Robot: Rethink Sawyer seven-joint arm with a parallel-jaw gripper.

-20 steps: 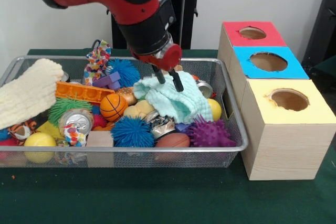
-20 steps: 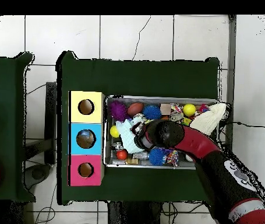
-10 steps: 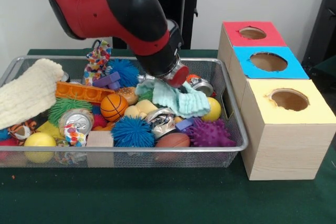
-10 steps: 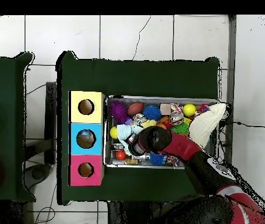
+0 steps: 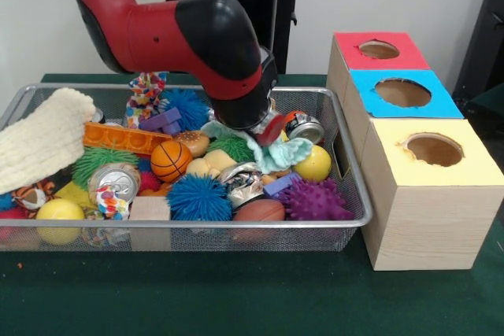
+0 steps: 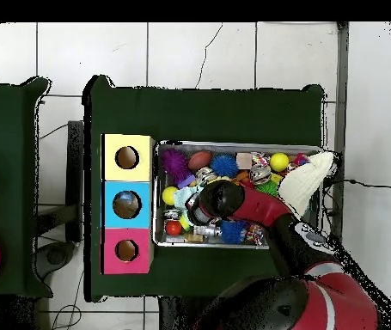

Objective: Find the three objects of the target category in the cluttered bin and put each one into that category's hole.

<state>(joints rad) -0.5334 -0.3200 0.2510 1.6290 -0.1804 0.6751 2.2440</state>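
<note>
My gripper is down in the middle of the wire bin, mostly hidden under the red and black wrist. It is shut on the mint cloth, which is bunched up around it and hangs just above the toys. Seen from overhead, the gripper and the mint cloth sit near the bin's left end. To the right of the bin stand three boxes with a hole in each top: red, blue and yellow.
The bin holds a white cloth, a small basketball, a yellow ball, a purple spiky ball, a blue spiky ball, a brown football and drink cans.
The gripper sank into the spread mint cloth and took hold of it. The cloth is now gathered up, uncovering the yellow ball and a green spiky ball. The arm swung lower over the bin.
</note>
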